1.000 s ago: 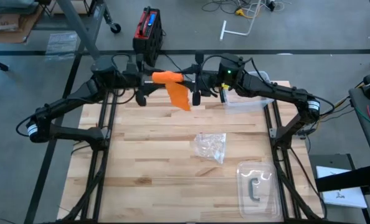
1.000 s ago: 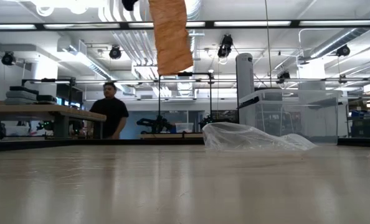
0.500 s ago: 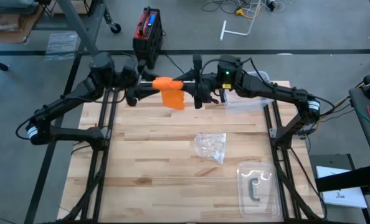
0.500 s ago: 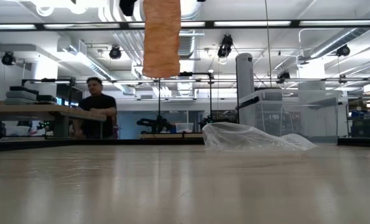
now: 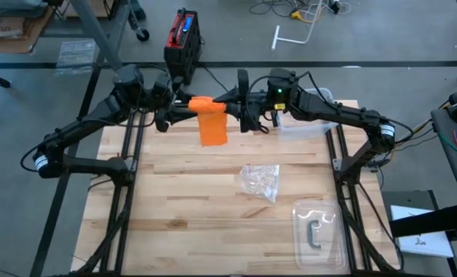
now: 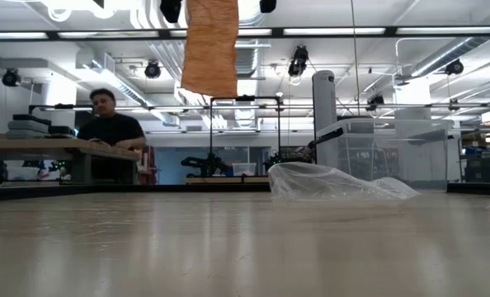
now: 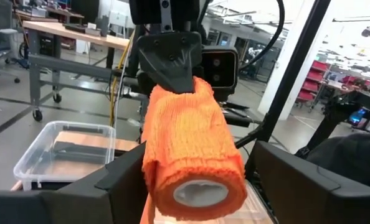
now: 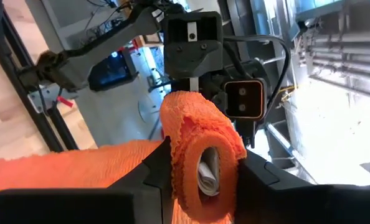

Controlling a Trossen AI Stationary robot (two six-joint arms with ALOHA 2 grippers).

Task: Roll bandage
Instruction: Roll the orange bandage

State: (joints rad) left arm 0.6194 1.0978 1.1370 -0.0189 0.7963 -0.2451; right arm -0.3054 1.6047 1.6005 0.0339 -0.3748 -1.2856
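Observation:
The bandage is a bright orange roll [image 5: 201, 102] held level in the air above the table's far edge. Its loose tail [image 5: 213, 129] hangs straight down, and in the low view this tail [image 6: 210, 49] ends well above the tabletop. My left gripper [image 5: 184, 106] comes at the roll from the table's left and my right gripper [image 5: 230, 104] from the right, so they face each other. My right is shut on one end of the roll; my left is part open around the other. The left wrist view shows the roll [image 7: 191, 137] end-on. The right wrist view shows the roll [image 8: 200, 149] with its core flattened. My left gripper has the roll's left end [image 7: 157, 186] between its two fingers, one on either side of the round wall. The fingers lie level, coming from the table's left, along the roll's axis. The roll is clear of the table. My right gripper pinches the roll's right end [image 8: 179, 177] between its two fingers, and the open core is squashed to an oval there. The fingers come level from the table's right, along the roll. The tail [image 8: 66, 165] leaves the roll and hangs slack below.
A crumpled clear plastic wrapper [image 5: 261, 181] lies mid-table and also shows in the low view [image 6: 336, 181]. A clear lid sits at the near right, and a clear container [image 5: 305, 123] at the far right. A person [image 6: 105, 132] stands at a bench beyond the table.
Both grippers have rolled about their own axes while staying in place, turning the roll between them. The tail, which slanted toward the table's right, has swung left and now hangs straight down.

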